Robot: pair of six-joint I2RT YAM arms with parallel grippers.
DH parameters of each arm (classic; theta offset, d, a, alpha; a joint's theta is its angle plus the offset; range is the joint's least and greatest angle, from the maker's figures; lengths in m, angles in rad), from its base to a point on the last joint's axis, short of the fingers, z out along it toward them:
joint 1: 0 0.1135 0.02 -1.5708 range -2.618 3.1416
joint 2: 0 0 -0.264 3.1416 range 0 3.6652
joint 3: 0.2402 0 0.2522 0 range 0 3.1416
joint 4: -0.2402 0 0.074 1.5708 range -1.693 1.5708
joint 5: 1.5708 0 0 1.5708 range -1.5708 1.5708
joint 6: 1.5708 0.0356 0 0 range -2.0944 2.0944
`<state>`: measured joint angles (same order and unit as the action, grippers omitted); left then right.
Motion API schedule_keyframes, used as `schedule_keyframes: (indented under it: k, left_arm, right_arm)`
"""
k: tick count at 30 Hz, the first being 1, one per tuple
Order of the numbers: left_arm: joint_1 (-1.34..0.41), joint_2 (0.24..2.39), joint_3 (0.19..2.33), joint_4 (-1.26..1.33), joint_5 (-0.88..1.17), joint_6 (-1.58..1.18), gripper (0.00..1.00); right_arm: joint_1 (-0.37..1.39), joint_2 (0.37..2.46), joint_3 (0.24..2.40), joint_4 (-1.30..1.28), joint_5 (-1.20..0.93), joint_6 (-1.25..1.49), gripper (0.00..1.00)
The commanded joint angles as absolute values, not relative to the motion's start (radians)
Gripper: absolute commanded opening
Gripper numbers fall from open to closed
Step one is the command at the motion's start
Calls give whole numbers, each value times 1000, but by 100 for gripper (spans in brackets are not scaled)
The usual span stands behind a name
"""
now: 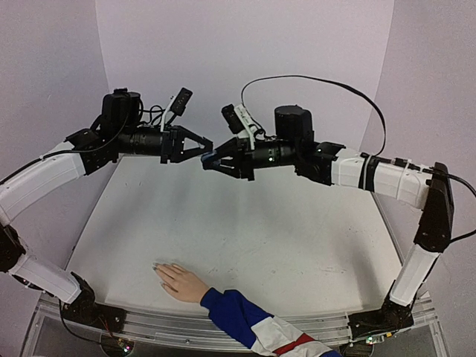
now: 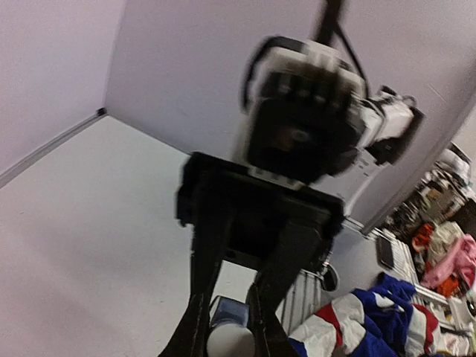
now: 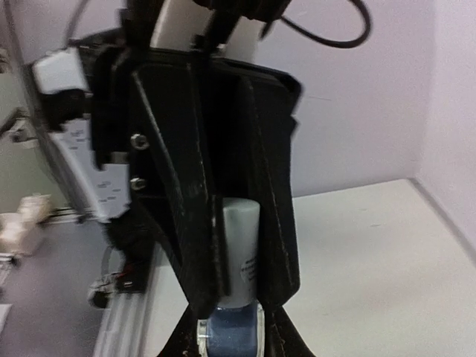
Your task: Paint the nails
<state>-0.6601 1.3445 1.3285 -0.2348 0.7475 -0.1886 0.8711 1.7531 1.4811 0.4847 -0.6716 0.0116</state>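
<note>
A small blue bottle (image 1: 210,157) with a white cap hangs in mid-air above the back of the table, where both grippers meet. My left gripper (image 1: 207,152) is shut on the white cap (image 2: 230,343). My right gripper (image 1: 213,162) is shut on the blue glass body (image 3: 232,336). In the right wrist view the left gripper's fingers (image 3: 186,223) clamp the cap (image 3: 242,249). The pale hand (image 1: 182,282) lies flat near the front edge, and its nails (image 1: 157,267) are too small to make out. Its blue, white and red sleeve (image 1: 256,327) runs off to the lower right.
The white table (image 1: 245,216) has pale purple walls behind and on both sides. A metal rail (image 1: 171,321) runs along its near edge. A black cable (image 1: 320,78) loops above the right arm. Coloured clutter (image 2: 446,260) lies beyond the table.
</note>
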Motion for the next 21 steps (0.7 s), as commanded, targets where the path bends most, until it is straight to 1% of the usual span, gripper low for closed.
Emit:
schedule_keyframes:
  k: [1,3,5,7,8,9,10,12,13,15,16,17,18,21]
  left_arm:
    - [-733,1403,1342,-284,1237,-138,0]
    - [-737,1409,1353,-284,1245,-132,0]
    - [-738,1408,1365,-284,1211,-129,0]
    - [-738,1398,1375,-284,1162,-127,3]
    - [-738,1389,1377,-285,1131,-129,8]
    - [-737,1379,1379,-289,1098,-130,16]
    - [-734,1366,1379,-296,1063,-129,29]
    - [-726,1340,1377,-318,986,-130,50]
    - [-720,1324,1374,-328,944,-132,56]
    - [-708,1291,1365,-359,830,-137,76]
    - [-698,1275,1355,-367,783,-146,85]
    - [-687,1259,1343,-368,746,-158,90]
    - [-675,1238,1330,-368,715,-177,93]
    - [-663,1205,1309,-358,639,-221,97]
  right_arm:
    - [830,1688,1563,735,-1347,138,0]
    - [828,1675,1547,735,-1351,146,0]
    - [825,1654,1513,735,-1299,138,0]
    - [816,1637,1481,734,-1241,130,0]
    - [811,1629,1463,734,-1212,128,0]
    - [806,1618,1446,732,-1170,124,0]
    - [802,1607,1421,728,-1108,112,0]
    - [801,1579,1384,702,-984,74,0]
    - [800,1566,1364,685,-916,49,0]
    - [800,1540,1327,666,-787,13,0]
    - [800,1532,1311,662,-725,8,0]
    - [801,1529,1299,659,-662,-24,0]
    - [801,1528,1290,656,-610,-35,0]
    - [805,1539,1277,656,-483,-45,0]
